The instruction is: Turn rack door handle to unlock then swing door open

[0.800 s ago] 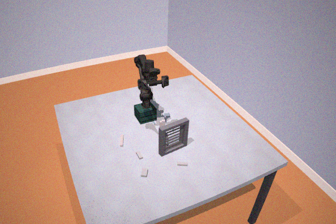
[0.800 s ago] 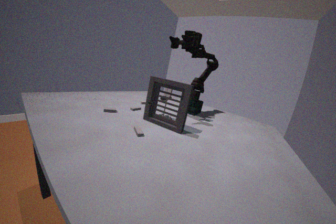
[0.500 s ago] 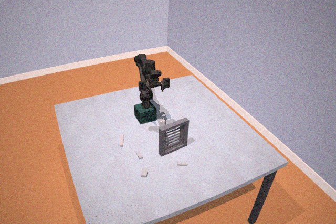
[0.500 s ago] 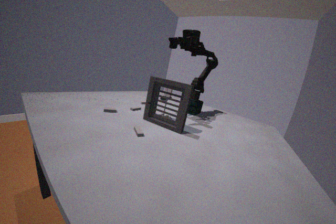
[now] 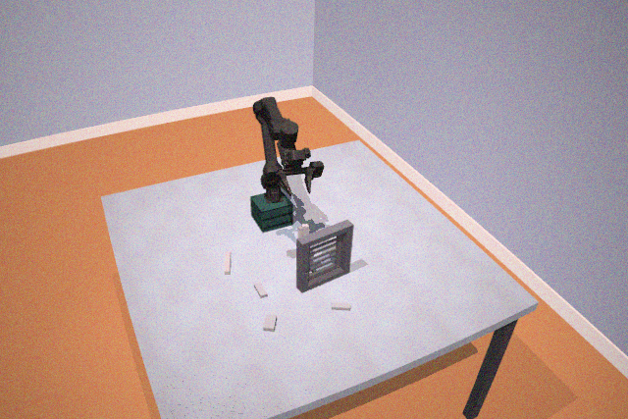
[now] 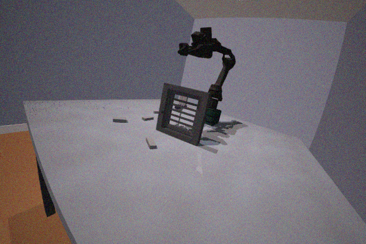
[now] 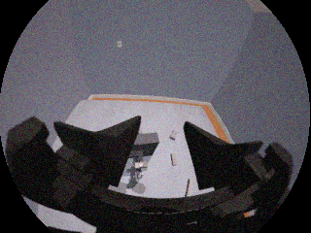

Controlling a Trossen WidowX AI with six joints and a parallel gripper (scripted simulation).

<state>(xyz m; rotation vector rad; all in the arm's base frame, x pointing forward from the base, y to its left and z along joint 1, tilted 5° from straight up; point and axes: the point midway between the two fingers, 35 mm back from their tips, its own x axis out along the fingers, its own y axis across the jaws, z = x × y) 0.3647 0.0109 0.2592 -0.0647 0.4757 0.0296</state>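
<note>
The grey rack frame (image 5: 302, 270) (image 6: 202, 117) (image 7: 149, 138) stands upright on the table, with the slatted door inside it. The door looks shut in the frame. A pale part that looks like the handle (image 5: 303, 229) (image 7: 139, 165) is on the arm's side of the door; its turn angle is too small to tell. My gripper (image 5: 299, 193) (image 7: 162, 122) is open and empty, its fingers wide apart. It is in the air above the table, on the arm's side of the rack and short of it, touching nothing.
Several small pale blocks (image 5: 227, 263) (image 6: 119, 120) (image 7: 173, 159) lie on the table (image 5: 431, 292) to one side of the rack and beyond it. The arm stands on a dark green base block (image 5: 274, 212) (image 6: 214, 116) near the rack.
</note>
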